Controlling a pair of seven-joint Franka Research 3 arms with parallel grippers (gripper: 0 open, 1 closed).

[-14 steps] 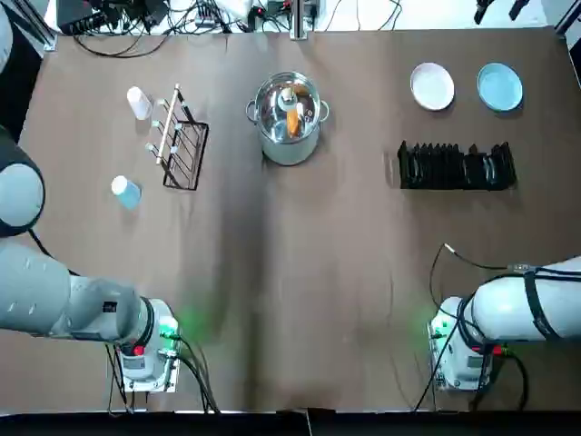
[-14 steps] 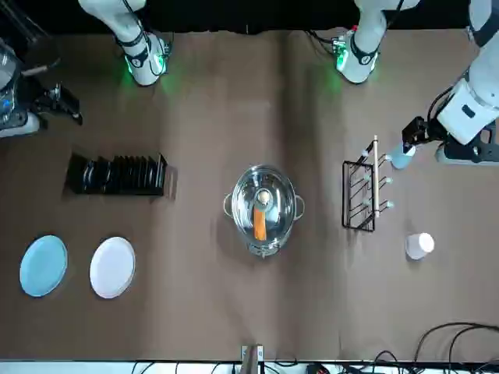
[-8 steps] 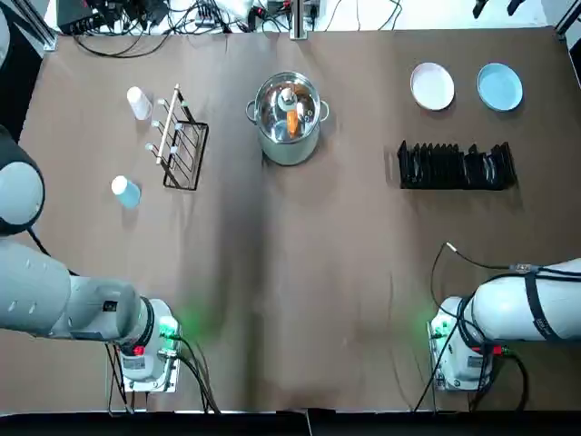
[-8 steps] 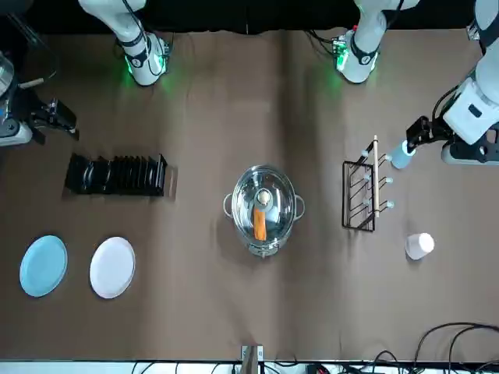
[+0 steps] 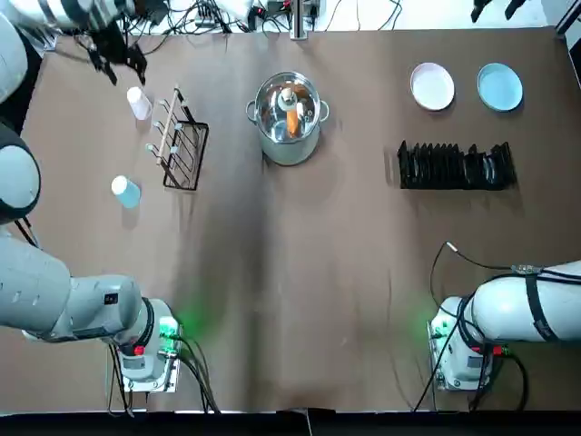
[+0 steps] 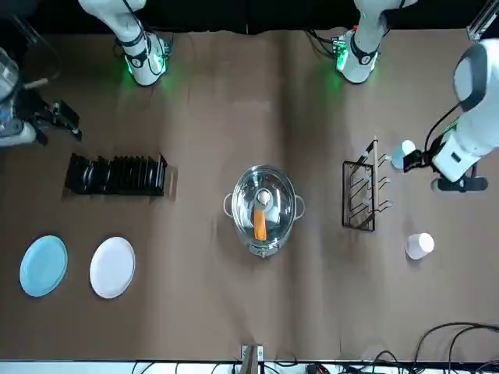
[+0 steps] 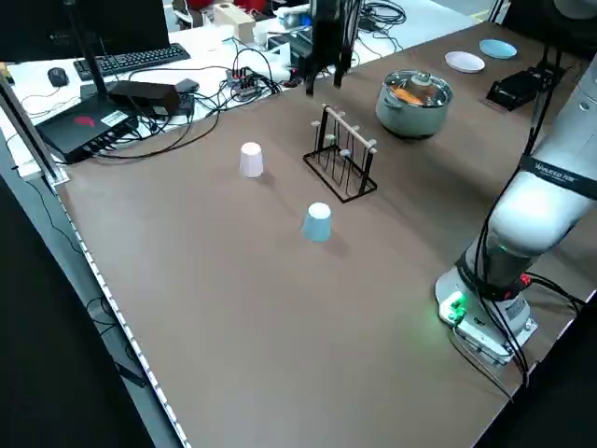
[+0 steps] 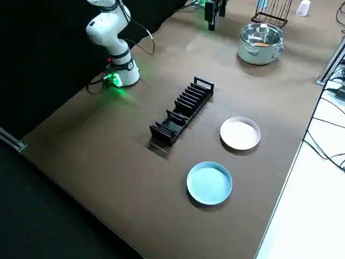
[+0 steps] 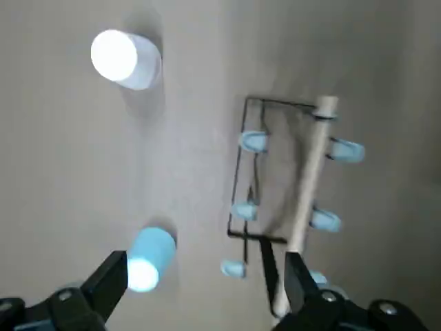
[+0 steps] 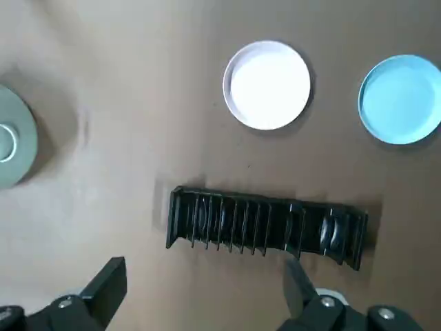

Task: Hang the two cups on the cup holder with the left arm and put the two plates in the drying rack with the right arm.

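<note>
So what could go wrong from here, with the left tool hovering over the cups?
The holder's pegs are short and the left tool looks wide, so its fingers might knock the wire frame while hanging a cup. The light blue cup stands close to the cup holder, leaving fairly little room to close in; a slightly off approach could tip it.

You have a smooth brown tabletop (image 7: 233, 327) before you, a white side table (image 7: 196, 58) beyond it bearing a black flat-screen monitor (image 7: 93, 23) and black keyboard (image 7: 128, 60).
</note>
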